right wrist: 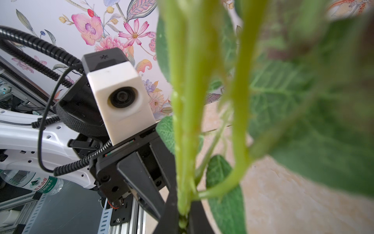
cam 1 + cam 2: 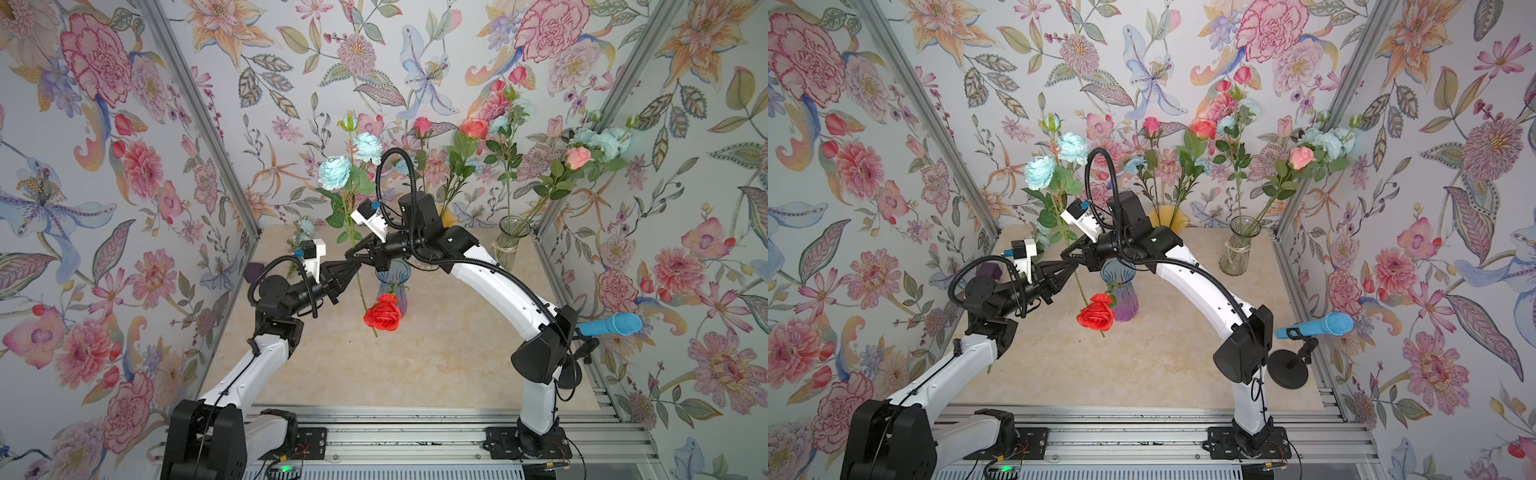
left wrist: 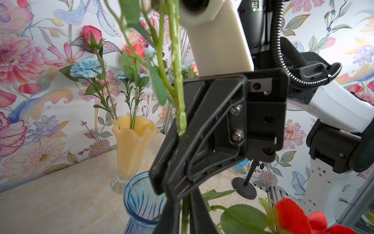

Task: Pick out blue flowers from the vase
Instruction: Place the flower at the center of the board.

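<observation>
Both arms reached inward over the table [image 2: 436,365] and met at one point. The left arm [image 2: 266,357] rose from its base, bent at the elbow and pointed its wrist toward the centre. The right arm [image 2: 498,286] arched higher and came down from the opposite side.

The left gripper [image 2: 350,264] and the right gripper [image 2: 354,254] lay tip to tip, almost touching. Each was closed on the same green stem [image 3: 178,81], the right one just above the left. In the wrist views the black, angular plastic fingers [image 3: 172,212] pressed the stem from both sides.

The held blue flowers [image 2: 334,172] stood upright above the grippers, toward the rear of the table. The blooms were pale and ruffled, with matte, veined fabric leaves beneath them. The stem was thick, waxy and slightly knobbed. Its lower end showed against the tabletop just beside a red rose [image 2: 384,312] with crinkled cloth petals, which drooped from a ribbed blue glass vase [image 3: 137,194].

Further blue blooms [image 3: 86,66] with fringed edges sat in a glossy yellow vase [image 3: 131,145] with a wavy rim. More [image 2: 602,139] sat in a clear glass vase [image 2: 509,245] at the rear right.

A blue foam-headed microphone [image 2: 615,325] stood on a small black stand at the right edge.
</observation>
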Tool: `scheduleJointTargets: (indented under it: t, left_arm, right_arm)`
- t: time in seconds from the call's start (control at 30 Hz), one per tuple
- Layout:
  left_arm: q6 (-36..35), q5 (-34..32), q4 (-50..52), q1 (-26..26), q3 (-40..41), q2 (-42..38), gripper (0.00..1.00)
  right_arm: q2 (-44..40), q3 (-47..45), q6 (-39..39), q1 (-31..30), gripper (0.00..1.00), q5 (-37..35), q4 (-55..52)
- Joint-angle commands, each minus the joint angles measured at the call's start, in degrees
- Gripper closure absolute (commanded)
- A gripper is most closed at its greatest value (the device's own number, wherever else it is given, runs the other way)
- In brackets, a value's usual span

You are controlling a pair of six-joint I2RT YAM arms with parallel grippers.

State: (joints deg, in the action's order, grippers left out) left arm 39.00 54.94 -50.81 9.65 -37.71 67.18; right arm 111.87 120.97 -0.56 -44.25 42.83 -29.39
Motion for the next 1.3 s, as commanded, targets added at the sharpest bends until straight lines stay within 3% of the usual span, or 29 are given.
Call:
scheduleJointTargets:
  t: [0.0,0.23,0.37,0.47,0.67,0.9,1.07,1.27]
  left_arm:
    - [-0.9,-2.8,1.7,-1.1,-1.7,-0.9,0.91]
    - [-5.9,-7.7,10.4,-1.2,-3.2,-2.8,1.0]
    - [-6.3,-10.7,14.3,-1.2,-5.2,-3.2,1.0]
    - [-9.5,-13.9,22.5,-1.1,-9.0,-3.6,1.0]
    - [-17.5,-22.2,41.9,-1.1,-17.1,-4.9,1.0]
    - [-23.5,-34.8,59.3,-2.3,-26.1,-4.4,1.0]
    - [-28.9,-42.9,69.1,-2.4,-33.4,1.3,1.0]
    - [-33.8,-49.3,77.9,-2.4,-39.4,10.7,1.0]
  right_arm:
    - [0.6,1.3,-1.2,-0.6,1.0,1.3,-1.1]
    - [-0.1,2.6,-0.9,-1.9,0.64,0.9,-1.1]
    - [-2.0,0.9,0.4,-1.9,0.52,0.3,-0.7]
    - [-5.5,-5.2,2.4,-2.3,0.43,-0.1,3.5]
    - [-19.0,-26.0,7.9,-1.6,0.17,-7.7,23.5]
    - [-34.4,-43.7,10.8,3.2,0.05,-16.3,37.6]
    - [-44.6,-54.3,13.2,9.1,0.0,-23.4,44.6]
    - [-49.3,-57.9,15.2,16.5,0.0,-19.8,44.3]
